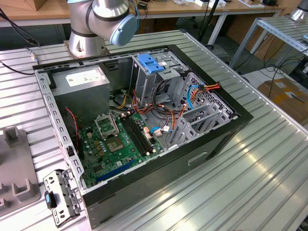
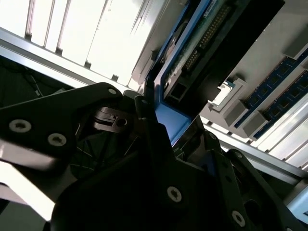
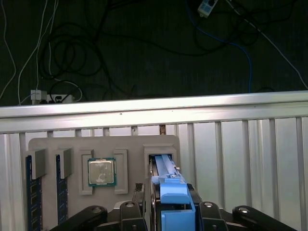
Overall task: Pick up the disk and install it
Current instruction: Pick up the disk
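Note:
The disk [image 3: 166, 168] stands on edge in a slot of a grey fixture tray [image 3: 48, 144]. Its bright blue rail faces the camera in the first wrist view. In the second wrist view the disk [image 2: 192, 57] shows its dark body and connector pins, with the blue rail running down between the black fingers. My gripper [image 3: 169, 198] straddles the disk's near end with a finger [image 3: 139, 192] against each side. In the second wrist view the gripper [image 2: 171, 126] looks shut on the rail. The disk still sits in its slot.
The tray also holds a processor [image 3: 101, 172] and memory sticks [image 3: 30, 192]. In the exterior view an open computer case [image 1: 231, 122] lies on the ribbed metal table, with a grey drive cage under a blue handle [image 1: 151, 64]. A perforated bracket [image 1: 60, 195] lies beside the case.

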Action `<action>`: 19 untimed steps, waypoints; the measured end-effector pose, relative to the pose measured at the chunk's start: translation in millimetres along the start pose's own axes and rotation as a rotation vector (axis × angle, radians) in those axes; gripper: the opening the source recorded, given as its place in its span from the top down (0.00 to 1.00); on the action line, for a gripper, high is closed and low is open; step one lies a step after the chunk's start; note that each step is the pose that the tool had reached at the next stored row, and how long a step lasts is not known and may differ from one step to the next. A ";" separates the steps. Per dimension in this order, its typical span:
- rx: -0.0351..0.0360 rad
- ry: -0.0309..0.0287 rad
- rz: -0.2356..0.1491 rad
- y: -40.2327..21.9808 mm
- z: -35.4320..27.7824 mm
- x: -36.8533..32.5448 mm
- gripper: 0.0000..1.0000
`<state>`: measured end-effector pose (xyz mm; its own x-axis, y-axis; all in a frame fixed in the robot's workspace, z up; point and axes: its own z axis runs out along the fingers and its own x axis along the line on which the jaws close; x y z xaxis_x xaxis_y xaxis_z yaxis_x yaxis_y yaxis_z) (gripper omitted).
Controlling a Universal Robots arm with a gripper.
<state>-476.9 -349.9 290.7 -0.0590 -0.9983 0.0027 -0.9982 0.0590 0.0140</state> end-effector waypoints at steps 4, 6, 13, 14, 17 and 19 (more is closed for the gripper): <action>-0.0001 0.0001 0.000 0.1 0.0 -1.2 0.55; 0.0000 0.0000 0.000 0.1 0.1 -1.6 0.55; 0.0007 0.0000 0.000 0.1 -0.4 -1.3 0.55; 0.0006 0.0000 0.000 0.1 -1.0 -1.3 0.55; 0.0006 0.0000 0.000 0.1 -1.3 -1.3 0.55; 0.0003 0.0001 0.000 0.1 -1.8 -1.3 0.55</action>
<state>-477.0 -348.6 292.5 -0.0590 -0.9983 0.0028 -0.9982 0.0591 0.0136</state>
